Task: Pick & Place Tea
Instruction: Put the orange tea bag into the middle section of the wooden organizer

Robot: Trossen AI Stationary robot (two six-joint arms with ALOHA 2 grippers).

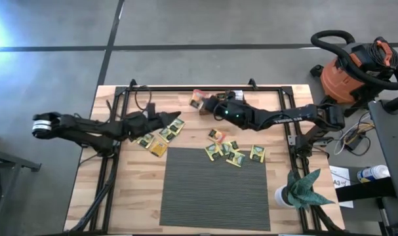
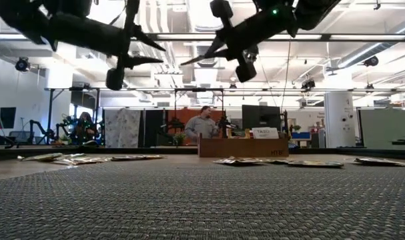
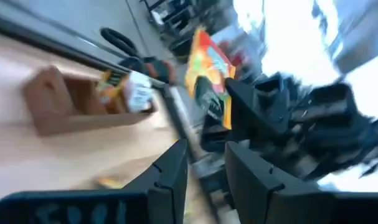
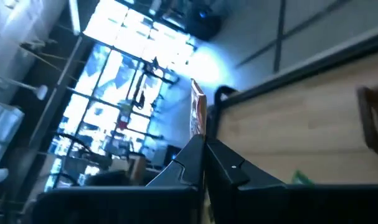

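Observation:
An orange tea sachet (image 4: 197, 112) stands edge-on in my shut right gripper (image 4: 201, 146); the left wrist view shows its printed face (image 3: 207, 68). That gripper (image 1: 208, 105) hovers right beside the brown wooden tray (image 1: 200, 100) at the far edge, which has sachets (image 3: 123, 87) in it. My left gripper (image 1: 179, 118) is open and empty, up in the air (image 2: 161, 53) over the left group of yellow-green sachets (image 1: 159, 137). A second group (image 1: 231, 152) lies flat partly on the wood, partly on the dark mat's far edge, right of centre. My right gripper pinches the orange sachet between its two fingers by one edge (image 4: 199, 134). The fingers come from the table's right, roughly level. The sachet sticks out past the fingertips, lifted clear of table and tray.
A dark ribbed mat (image 1: 215, 187) covers the near middle of the table. A black metal frame (image 1: 205, 88) runs around the far and side edges. A white cup with a green plant (image 1: 297, 191) stands at the near right corner. A person (image 2: 201, 125) is far behind.

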